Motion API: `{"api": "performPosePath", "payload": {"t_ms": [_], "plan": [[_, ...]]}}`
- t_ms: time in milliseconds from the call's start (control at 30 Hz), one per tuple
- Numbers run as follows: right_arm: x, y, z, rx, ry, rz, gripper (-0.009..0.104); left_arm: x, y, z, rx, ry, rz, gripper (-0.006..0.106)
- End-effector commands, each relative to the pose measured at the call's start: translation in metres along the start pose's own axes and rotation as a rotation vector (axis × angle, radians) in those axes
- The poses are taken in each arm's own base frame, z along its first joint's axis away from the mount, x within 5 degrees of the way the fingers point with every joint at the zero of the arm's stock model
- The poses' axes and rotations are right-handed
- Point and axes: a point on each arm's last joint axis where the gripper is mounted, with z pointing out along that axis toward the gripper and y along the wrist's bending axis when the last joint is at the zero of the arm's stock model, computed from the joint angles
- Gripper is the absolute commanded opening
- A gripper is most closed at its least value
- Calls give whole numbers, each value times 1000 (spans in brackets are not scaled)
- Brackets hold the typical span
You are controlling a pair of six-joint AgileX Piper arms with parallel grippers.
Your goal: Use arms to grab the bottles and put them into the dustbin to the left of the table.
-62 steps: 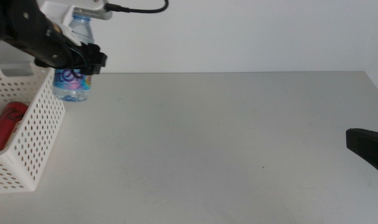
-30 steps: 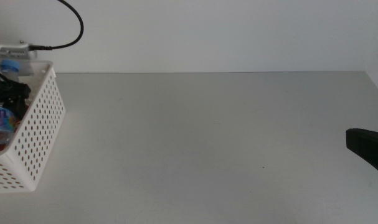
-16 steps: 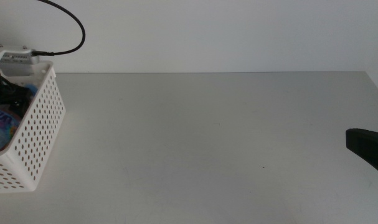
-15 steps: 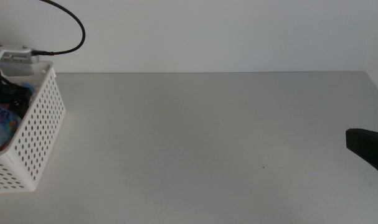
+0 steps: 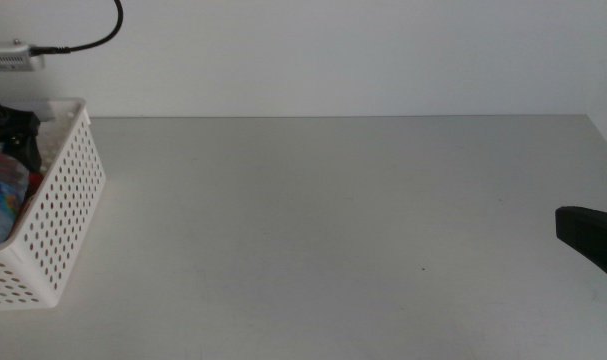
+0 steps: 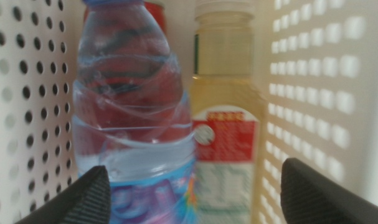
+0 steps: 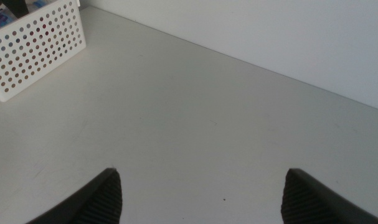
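Note:
The white perforated dustbin [image 5: 58,215] stands at the table's left end. Inside it lies the clear blue-capped water bottle [image 5: 1,205] [image 6: 136,124], beside the yellow tea bottle [image 6: 225,124], with the red can [image 6: 156,7] behind them. My left gripper [image 5: 13,128] [image 6: 195,196] hangs over the bin's far end, its jaws open and wide apart on either side of the water bottle without touching it. My right gripper [image 5: 593,235] [image 7: 201,196] waits open at the table's right edge, holding nothing.
The grey-white table [image 5: 333,220] stretches bare between the bin and the right gripper. A black cable [image 5: 83,40] runs from the left arm's white housing [image 5: 8,58]. The dustbin [image 7: 36,46] also shows far off in the right wrist view.
The left gripper carried the water bottle from beside the bin down into it, let go, and has now risen a little. The right arm has not moved.

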Motion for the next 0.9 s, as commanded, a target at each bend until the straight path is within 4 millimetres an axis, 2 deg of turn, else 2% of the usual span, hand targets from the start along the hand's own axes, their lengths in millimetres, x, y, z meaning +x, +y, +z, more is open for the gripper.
{"api": "performPosePath", "payload": {"t_ms": [0, 200, 500, 733, 867], "plan": [[-14, -1, -5, 4, -95, -23, 65, 0, -9, -50, 25, -119, -26, 94], [-14, -1, -5, 4, -95, -23, 65, 6, -49, -94, 106, -220, 13, 93], [-14, -1, -5, 4, -95, -23, 65, 20, -126, -153, 213, -449, 199, 93], [-14, -1, -5, 4, -95, -23, 65, 45, -185, -191, 324, -590, 378, 93], [-14, -1, -5, 4, -95, -23, 65, 67, -201, -203, 339, -702, 395, 93]]}}
